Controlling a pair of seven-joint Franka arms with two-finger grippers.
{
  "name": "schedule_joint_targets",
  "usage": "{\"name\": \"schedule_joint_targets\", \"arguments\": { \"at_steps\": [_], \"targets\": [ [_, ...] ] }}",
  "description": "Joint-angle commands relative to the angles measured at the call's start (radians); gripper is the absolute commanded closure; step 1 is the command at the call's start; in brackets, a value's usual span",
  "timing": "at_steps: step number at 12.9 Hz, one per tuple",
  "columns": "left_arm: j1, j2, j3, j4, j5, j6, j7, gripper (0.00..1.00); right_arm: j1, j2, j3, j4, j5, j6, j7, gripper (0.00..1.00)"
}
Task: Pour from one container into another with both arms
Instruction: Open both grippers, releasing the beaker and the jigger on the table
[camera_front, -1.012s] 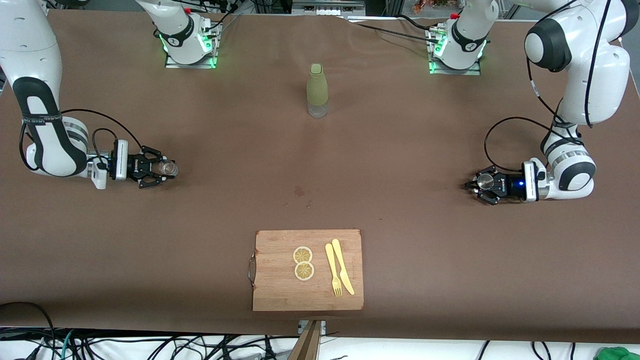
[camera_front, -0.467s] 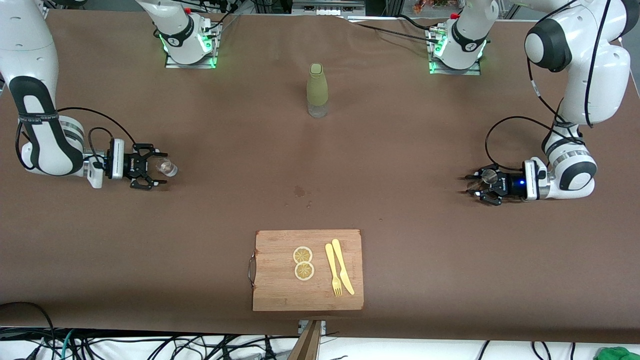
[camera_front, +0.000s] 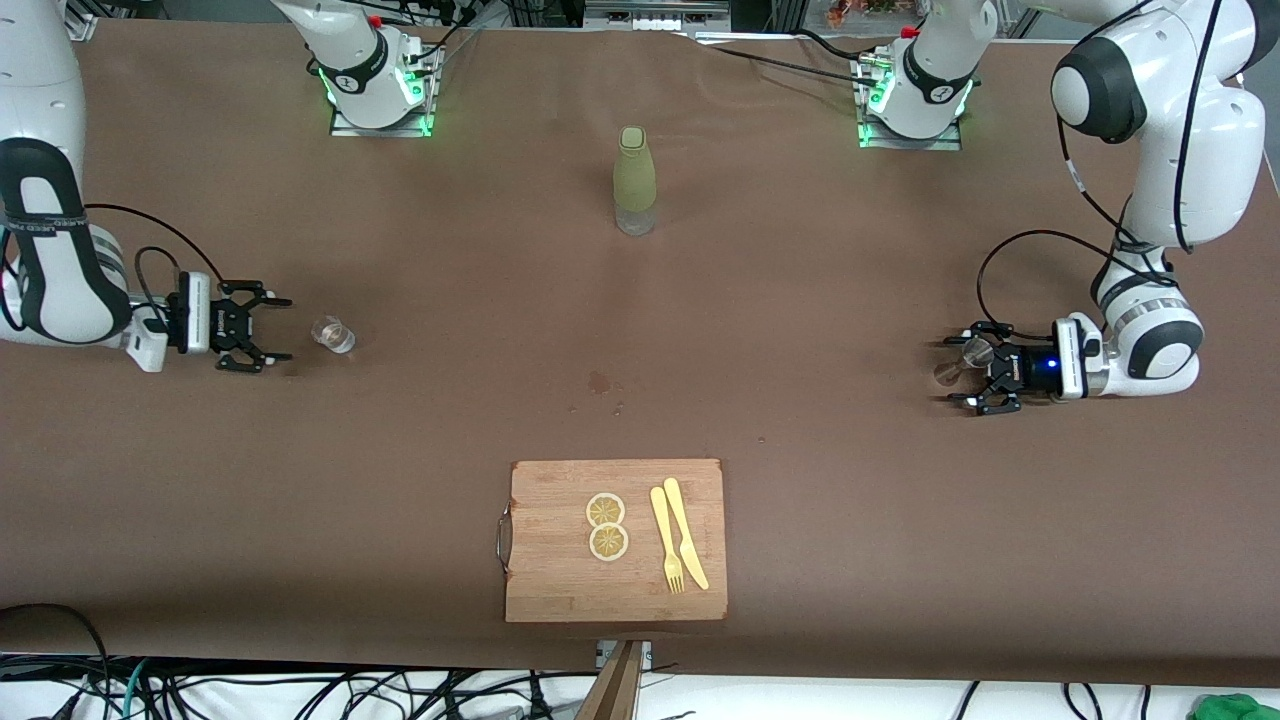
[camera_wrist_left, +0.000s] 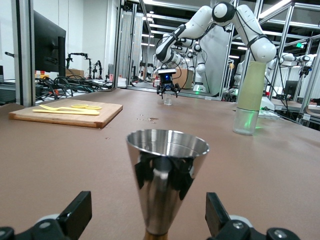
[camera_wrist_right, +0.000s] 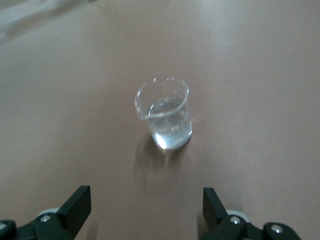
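Both claws have just released and backed off: the right claw (camera_front: 268, 327) stands spread beside the tiny clear glass cup (camera_front: 332, 334), the left claw (camera_front: 972, 370) spread around the small shiny silver hourglass jigger (camera_front: 962, 359), both vessels upright on the brown tabletop (camera_front: 640, 330), so the pour looks finished.

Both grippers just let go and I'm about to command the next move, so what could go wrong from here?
1. The left gripper has open jaws with the jigger standing upright between them. A sideways move could tip it.
2. The glass cup holds liquid and stands clear of the right gripper. A low forward sweep could spill it.
3. Wet spots mark the table mid-way.
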Motion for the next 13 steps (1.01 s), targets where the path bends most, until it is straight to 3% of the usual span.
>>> {"name": "schedule_joint_targets", "arguments": {
  "at_steps": [1, 5, 7, 13],
  "targets": [
    [0.006, -0.067, 0.019, 0.007, 0.107, -0.01, -0.063, 0.0, -0.007, -0.078, 0.007, -0.012, -0.087, -0.004, 0.139, 0.01],
    [0.006, -0.196, 0.05, 0.031, 0.249, 0.043, -0.23, 0.0, 0.035, -0.176, 0.009, -0.032, -0.148, -0.004, 0.376, 0.01],
    [0.005, -0.277, 0.05, 0.05, 0.341, 0.099, -0.34, 0.0, 0.071, -0.257, 0.01, -0.055, -0.223, 0.006, 0.553, 0.01],
    [0.005, -0.5, -0.033, 0.028, 0.521, 0.283, -0.722, 0.0, 0.203, -0.423, 0.033, -0.062, -0.398, -0.002, 1.069, 0.01]
  ]
}}
